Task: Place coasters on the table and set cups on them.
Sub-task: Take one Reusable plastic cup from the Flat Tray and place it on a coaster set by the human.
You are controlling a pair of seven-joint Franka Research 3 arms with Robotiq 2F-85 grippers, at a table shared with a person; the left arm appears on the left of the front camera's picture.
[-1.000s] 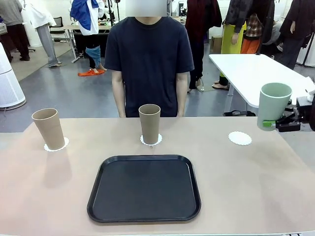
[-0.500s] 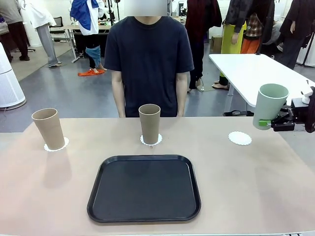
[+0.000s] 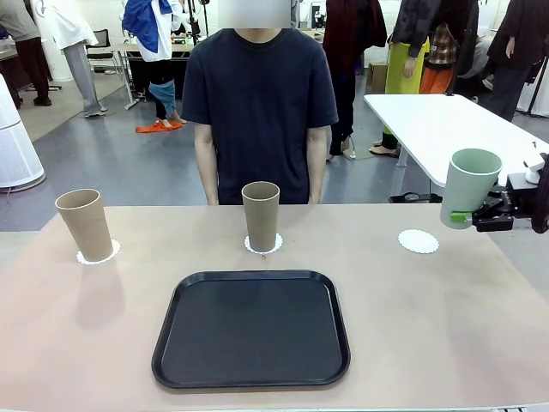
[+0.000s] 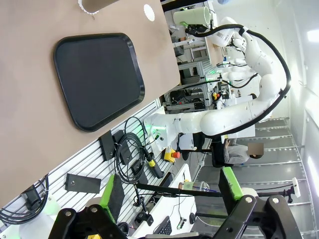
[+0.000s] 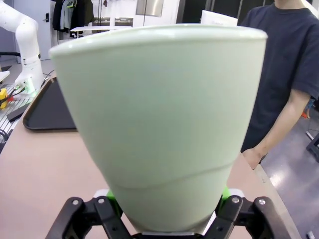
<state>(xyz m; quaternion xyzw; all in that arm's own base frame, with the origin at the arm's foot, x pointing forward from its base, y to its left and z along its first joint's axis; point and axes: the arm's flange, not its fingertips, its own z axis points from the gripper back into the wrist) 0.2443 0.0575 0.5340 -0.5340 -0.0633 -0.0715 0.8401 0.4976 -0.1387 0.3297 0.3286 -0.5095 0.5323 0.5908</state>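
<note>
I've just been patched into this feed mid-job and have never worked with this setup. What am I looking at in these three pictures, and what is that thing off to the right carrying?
This is a two-armed robot at a tan table, with a person standing at the far side.

The front picture comes from a fixed camera on the robot's side. The other two come from cameras on each wrist, looking along that arm's fingers.

On the table: a black tray, and two tan cups, each standing on a white paper coaster. A third coaster lies bare on the right.

The right end effector is shut on the base of a mint green cup, holding it upright in the air, above and to the right of the bare coaster. Its wrist camera sees that cup close up.

The left end effector is open and holds nothing; its camera views the table sideways.
</note>
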